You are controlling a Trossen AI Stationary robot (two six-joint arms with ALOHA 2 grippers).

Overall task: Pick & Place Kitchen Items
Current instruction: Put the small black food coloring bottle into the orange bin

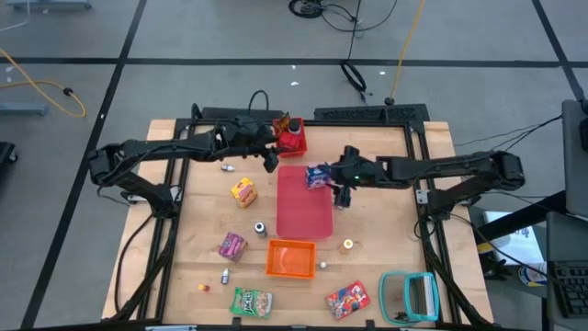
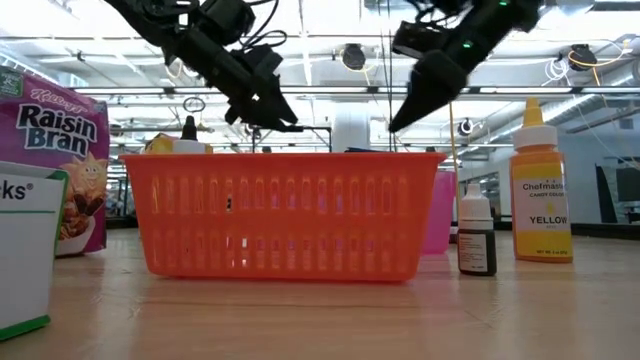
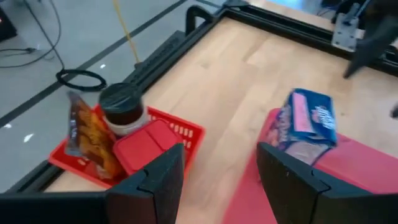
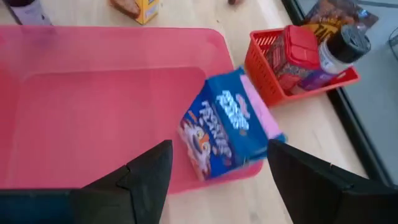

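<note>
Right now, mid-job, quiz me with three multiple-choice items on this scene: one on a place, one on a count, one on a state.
1. Where does the blue carton lie?
A. On the pink tray's back right corner
B. Inside the orange basket
C. On the bare wood beside the teal-framed object

2. How many things sit in the red basket?
A. One
B. Three
C. Six

3. How do the right hand's fingers stand?
A. Shut on the blue carton
B. Shut on nothing
C. Open, holding nothing

Answers:
1. A: the right wrist view shows the carton on the tray's corner, overhanging its rim toward the red basket.
2. B: a red-lidded jar, a black-capped jar and a snack packet are inside.
3. C: its two dark fingers stand apart with the carton beyond them, untouched.
</note>
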